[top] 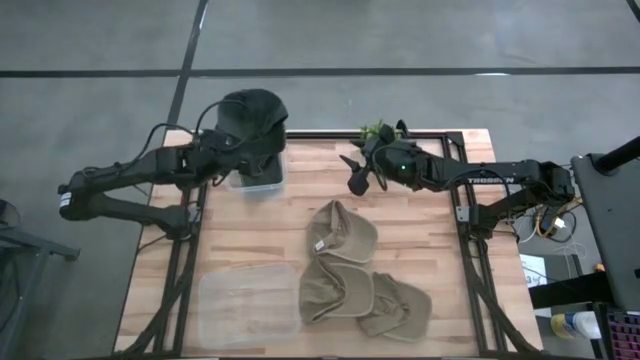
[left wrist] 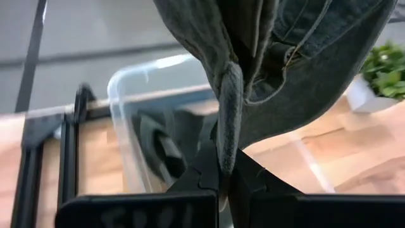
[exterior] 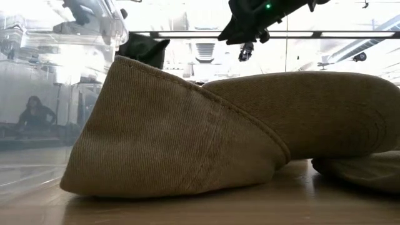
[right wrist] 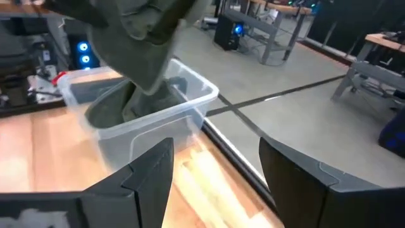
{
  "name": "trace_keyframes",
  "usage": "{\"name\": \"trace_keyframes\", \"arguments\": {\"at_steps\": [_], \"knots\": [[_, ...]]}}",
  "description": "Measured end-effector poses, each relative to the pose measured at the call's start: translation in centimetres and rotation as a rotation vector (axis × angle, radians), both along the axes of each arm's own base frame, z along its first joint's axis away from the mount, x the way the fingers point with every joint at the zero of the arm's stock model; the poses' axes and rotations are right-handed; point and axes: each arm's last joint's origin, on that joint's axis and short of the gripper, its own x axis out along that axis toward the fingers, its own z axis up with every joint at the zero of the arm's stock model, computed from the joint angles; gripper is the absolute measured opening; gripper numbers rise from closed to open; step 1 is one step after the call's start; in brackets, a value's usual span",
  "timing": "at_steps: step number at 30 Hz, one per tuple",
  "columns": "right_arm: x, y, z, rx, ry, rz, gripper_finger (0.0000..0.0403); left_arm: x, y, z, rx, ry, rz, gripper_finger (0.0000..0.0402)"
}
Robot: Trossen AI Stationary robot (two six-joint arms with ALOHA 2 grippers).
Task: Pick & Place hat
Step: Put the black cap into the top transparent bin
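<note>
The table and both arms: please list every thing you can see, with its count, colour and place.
dark hat: one, dark grey-green, hanging from the left gripper above the far clear bin
far clear bin: one, transparent, far-left part of the table, with dark fabric already inside
near clear bin: one, transparent, near-left part of the table
tan hats: three, khaki, on the table's near-middle, lying close together
plant: one, green, at the far edge of the table
table: one, light wood with a black frame
person: one, in the room behind, seen in the low view
left gripper: shut on the dark hat
right gripper: open, raised over the far middle of the table
</note>
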Motion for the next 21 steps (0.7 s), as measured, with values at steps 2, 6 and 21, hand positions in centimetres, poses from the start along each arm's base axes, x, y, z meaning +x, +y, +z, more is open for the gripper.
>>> {"name": "trace_keyframes", "arguments": {"at_steps": [2, 6, 21], "knots": [[0.0, 0.3, -0.2, 0.003, 0.005, 0.009, 0.0226, 0.1, 0.4, -0.3, -0.047, 0.001, 0.009, 0.0006], [0.1, 0.8, -0.6, 0.005, 0.015, 0.026, 0.0228, 0.2, 1.5, -0.9, -0.165, -0.006, 0.011, 0.0008], [-0.1, 1.1, -1.8, 0.025, 0.052, 0.031, 0.0227, 0.6, 4.1, -2.6, -0.438, 0.016, 0.013, 0.0012]]}}
